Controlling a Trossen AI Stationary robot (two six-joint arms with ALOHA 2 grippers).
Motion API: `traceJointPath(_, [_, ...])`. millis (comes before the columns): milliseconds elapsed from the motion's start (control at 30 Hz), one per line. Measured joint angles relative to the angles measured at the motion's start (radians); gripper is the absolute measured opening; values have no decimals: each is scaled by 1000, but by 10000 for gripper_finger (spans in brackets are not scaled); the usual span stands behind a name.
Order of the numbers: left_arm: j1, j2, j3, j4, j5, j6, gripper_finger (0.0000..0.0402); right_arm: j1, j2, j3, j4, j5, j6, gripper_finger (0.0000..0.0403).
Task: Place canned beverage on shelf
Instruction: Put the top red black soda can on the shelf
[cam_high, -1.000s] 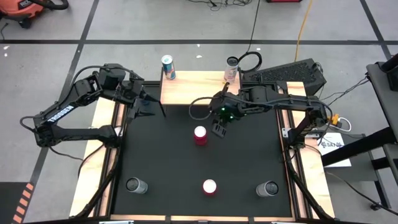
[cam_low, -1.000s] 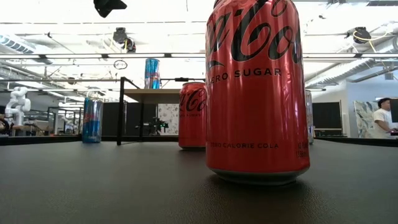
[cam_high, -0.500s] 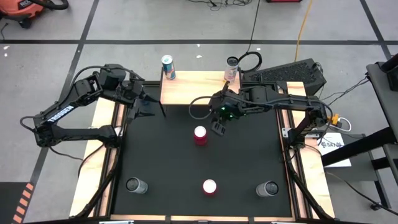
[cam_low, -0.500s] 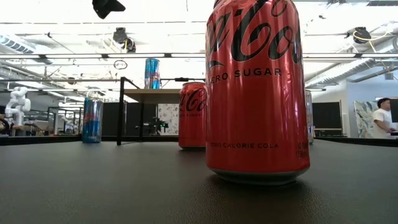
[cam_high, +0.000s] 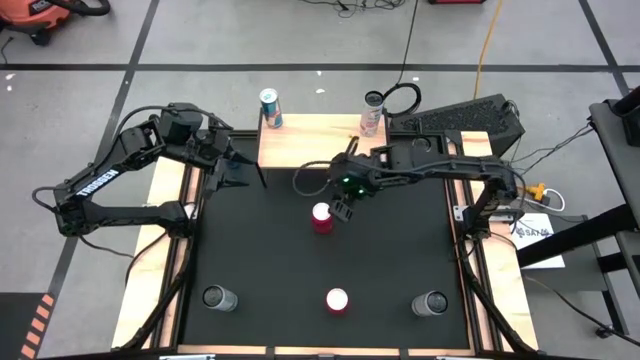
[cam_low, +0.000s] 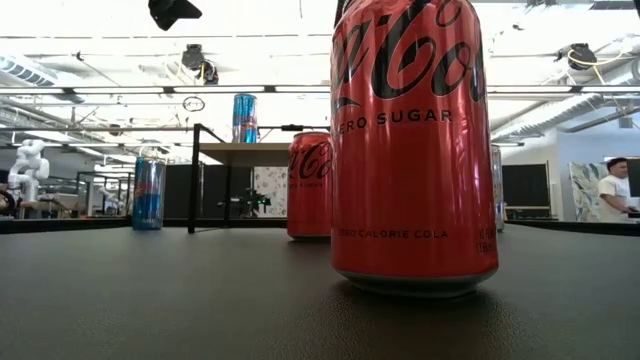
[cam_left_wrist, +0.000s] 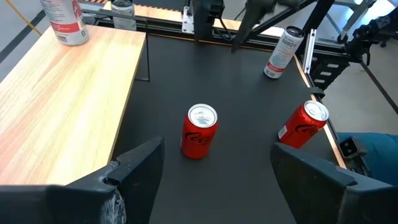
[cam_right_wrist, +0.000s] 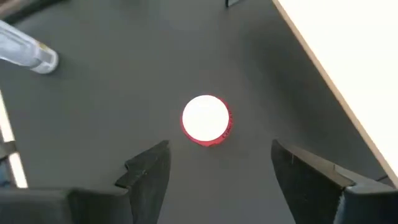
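Observation:
A red cola can (cam_high: 322, 217) stands upright on the black mat at the table's middle; its white top (cam_right_wrist: 206, 119) shows in the right wrist view. My right gripper (cam_high: 340, 208) hangs open just above it, toward its far right, and in that view the two fingers of the gripper (cam_right_wrist: 217, 168) stand apart short of the can. The light-wood shelf (cam_high: 310, 140) stands at the far edge with a blue can (cam_high: 270, 108) on its left corner and a pale can (cam_high: 372, 112) on its right. My left gripper (cam_high: 243, 168) waits open by the shelf's left end.
Three more cans stand along the near edge: a silver one (cam_high: 218, 298), a red one (cam_high: 337, 301) and another silver one (cam_high: 430, 303). The near red can (cam_low: 410, 150) fills the low view. A person (cam_low: 612, 190) is in the room beyond.
My right gripper has gone a little toward the table's left edge and down, closer to the middle red can. Its fingers stay apart. No can has moved.

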Motion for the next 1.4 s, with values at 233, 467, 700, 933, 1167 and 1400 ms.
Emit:
traceJointPath(233, [0, 0, 0, 0, 0, 0, 299, 1, 90, 0, -8, -2, -33, 263])
traceJointPath(467, [0, 0, 0, 0, 0, 0, 299, 1, 165, 0, 6, -55, -21, 263])
traceJointPath(700, [0, 0, 0, 0, 0, 0, 299, 3, 219, 0, 50, -82, -63, 263])
traceJointPath(933, [0, 0, 0, 0, 0, 1, 299, 2, 228, 0, 90, -80, -82, 263])
traceJointPath(1167, [0, 0, 0, 0, 0, 1, 299, 0, 240, 0, 112, -80, -82, 263])
traceJointPath(1400, [0, 0, 0, -3, 0, 1, 299, 0, 274, -1, 120, -77, -109, 263])
